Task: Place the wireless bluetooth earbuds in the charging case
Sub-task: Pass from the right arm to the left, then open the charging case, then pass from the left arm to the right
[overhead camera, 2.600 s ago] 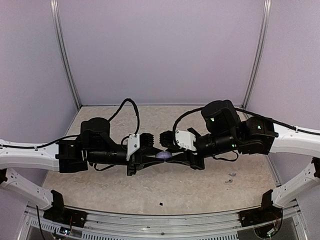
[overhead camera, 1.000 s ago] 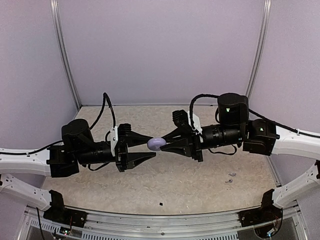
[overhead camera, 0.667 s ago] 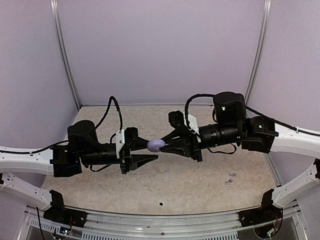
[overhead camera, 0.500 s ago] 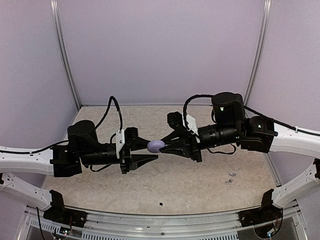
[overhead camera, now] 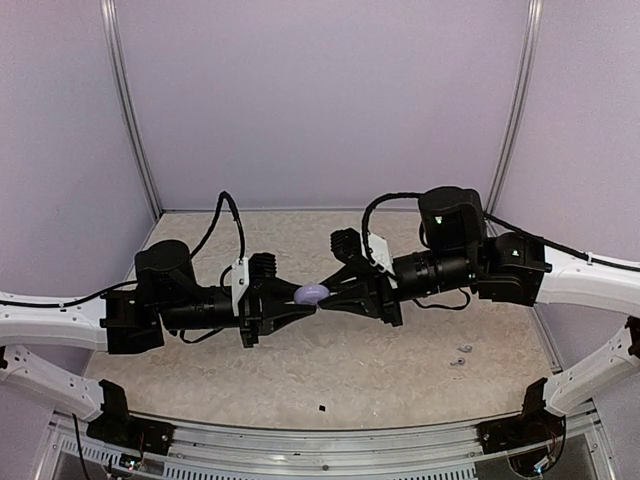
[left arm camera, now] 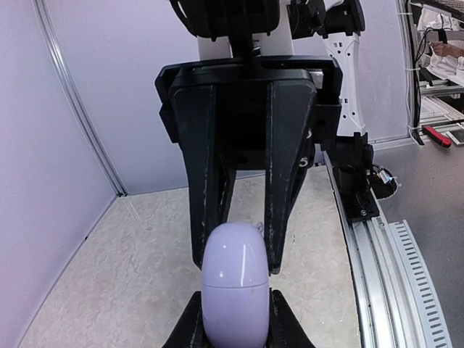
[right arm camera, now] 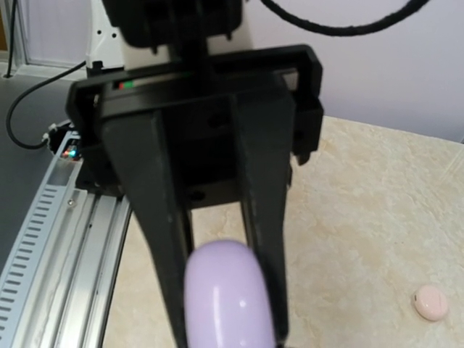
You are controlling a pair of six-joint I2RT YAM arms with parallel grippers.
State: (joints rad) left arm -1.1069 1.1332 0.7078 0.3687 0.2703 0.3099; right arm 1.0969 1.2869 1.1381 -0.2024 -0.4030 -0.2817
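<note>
A closed lilac pebble-shaped charging case (overhead camera: pixel 312 293) hangs in mid-air between both arms, above the middle of the table. My left gripper (overhead camera: pixel 303 298) is shut on its left end. My right gripper (overhead camera: pixel 323 294) is shut on its right end. In the left wrist view the case (left arm camera: pixel 234 279) sits between my own fingers (left arm camera: pixel 184 330), and the right gripper's fingers (left arm camera: pixel 206 217) flank its far end. In the right wrist view the case (right arm camera: pixel 228 301) fills the bottom, flanked by the left gripper's fingers (right arm camera: pixel 156 239). Two tiny pale earbuds (overhead camera: pixel 460 355) lie on the table at the right front.
A small pale pink rounded item (right arm camera: pixel 430 302) lies on the beige table (overhead camera: pixel 350 375). A tiny dark speck (overhead camera: pixel 322 408) lies near the front edge. A metal rail (overhead camera: pixel 330 450) runs along the front. Lilac walls enclose the back and sides.
The left gripper, open around the case half a second ago, has shut on it. The right gripper kept its hold and shifted slightly left. Earlier both arms raised the case.
</note>
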